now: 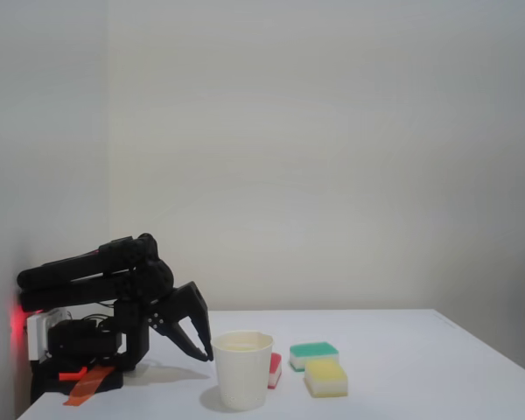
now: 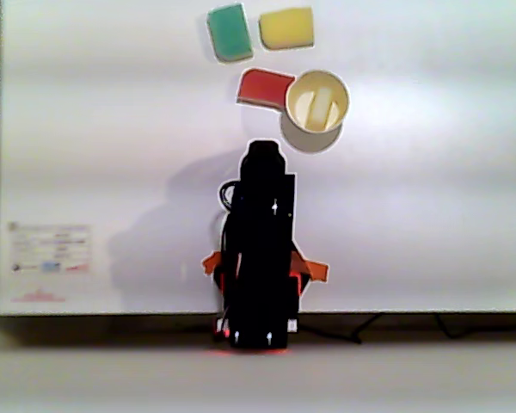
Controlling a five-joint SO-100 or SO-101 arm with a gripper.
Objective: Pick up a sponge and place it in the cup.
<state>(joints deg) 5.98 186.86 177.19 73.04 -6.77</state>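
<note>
White paper cup (image 1: 241, 369), tapered toward its base with a rolled rim, stands upright on the smooth white table (image 1: 420, 367) at lower centre of the fixed view. In the other view, looking down, the cup (image 2: 341, 89) sits upper centre, and inside it lies the small pale yellow rectangular foam sponge (image 2: 321, 102), its long axis running from lower left to upper right of the frame; whether it lies flat or leans on the wall I cannot tell. Count: one cup, one sponge inside it, three more foam sponges on the table. These are a green-topped sponge (image 1: 314, 353) with a white base, a yellow-topped sponge (image 1: 325, 377) with a white base, and a red-topped sponge (image 2: 265, 87) touching the cup's left side in the other view. Black plastic arm folded low at lower left of the fixed view; its two-finger gripper (image 1: 205, 353) points down just left of the cup rim, fingers slightly apart and empty.
</note>
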